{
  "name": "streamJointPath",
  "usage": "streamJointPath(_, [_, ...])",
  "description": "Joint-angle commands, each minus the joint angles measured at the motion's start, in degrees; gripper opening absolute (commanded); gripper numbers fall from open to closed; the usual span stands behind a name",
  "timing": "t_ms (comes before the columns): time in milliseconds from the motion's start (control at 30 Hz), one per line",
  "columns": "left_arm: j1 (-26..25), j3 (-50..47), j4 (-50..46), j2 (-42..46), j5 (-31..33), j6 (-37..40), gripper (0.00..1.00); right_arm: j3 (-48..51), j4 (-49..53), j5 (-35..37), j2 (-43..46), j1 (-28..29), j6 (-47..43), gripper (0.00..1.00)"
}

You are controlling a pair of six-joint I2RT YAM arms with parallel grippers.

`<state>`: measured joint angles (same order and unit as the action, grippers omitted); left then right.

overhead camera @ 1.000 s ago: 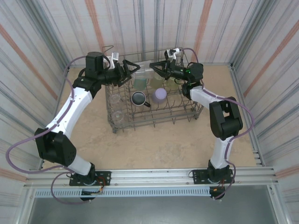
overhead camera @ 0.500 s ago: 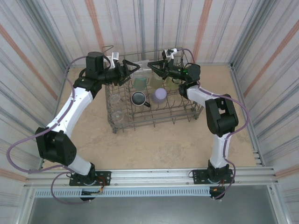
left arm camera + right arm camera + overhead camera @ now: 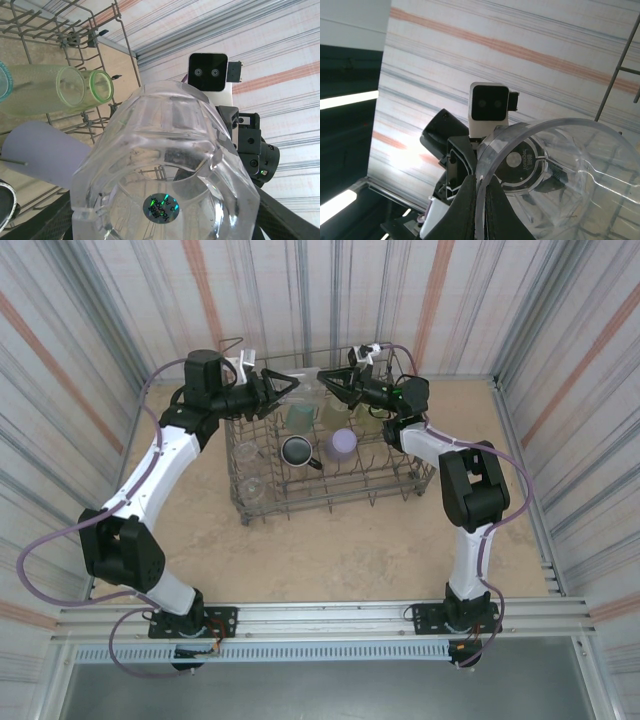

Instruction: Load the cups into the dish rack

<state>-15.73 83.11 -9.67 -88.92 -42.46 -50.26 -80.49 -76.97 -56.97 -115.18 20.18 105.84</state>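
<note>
in the grey wire dish rack (image 3: 330, 495) lie a glossy black mug (image 3: 296, 451), a matte purple cup (image 3: 343, 443) and translucent green cups (image 3: 75, 90). over its far edge, this looks like a handover. the right gripper (image 3: 481, 200) pinches the faceted clear cup (image 3: 165, 165) by its rim. the left gripper (image 3: 288, 390) straddles the cup's base, but i cannot tell if it is touching. next, the left needs a firm hold before the right lets go.

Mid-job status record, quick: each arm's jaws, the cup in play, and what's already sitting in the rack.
cup in play: clear cup, held above the far side of the dish rack, between both arms
right gripper: jaws shut on the cup's rim
left gripper: jaws around the cup's base; contact unclear
in rack: black mug, purple cup, green cups
</note>
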Motion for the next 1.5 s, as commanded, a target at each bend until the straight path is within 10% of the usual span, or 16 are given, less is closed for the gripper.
streamJointPath(0, [-0.62,-0.84,0.48,-0.12,-1.66,-0.26,0.3,-1.25,-3.74,-1.11,0.0,1.33,-1.18,0.03])
streamJointPath(133, [-0.62,-0.3,-0.05,0.31,-1.59,0.8,0.22,-1.25,-3.74,-1.04,0.3,1.12,-1.08,0.24])
streamJointPath(967, [2.19,13.96,-22.07,0.82,13.2,21.09,0.05,10.59,4.8,-2.21,8.95,-5.43,-8.98,0.59])
streamJointPath(1100, [2.46,17.01,-26.22,-0.76,17.36,25.65,0.04,13.12,14.37,-3.44,13.16,-6.21,-16.54,0.71])
streamJointPath(1200, [2.46,20.08,-29.97,-2.73,20.24,29.09,0.04,14.09,25.9,-4.02,17.51,-6.56,-25.29,0.99])
streamJointPath(1467, [1.1,30.32,-42.43,-8.96,31.67,41.16,0.04,14.56,57.43,-1.8,27.95,-7.01,-49.83,0.99])
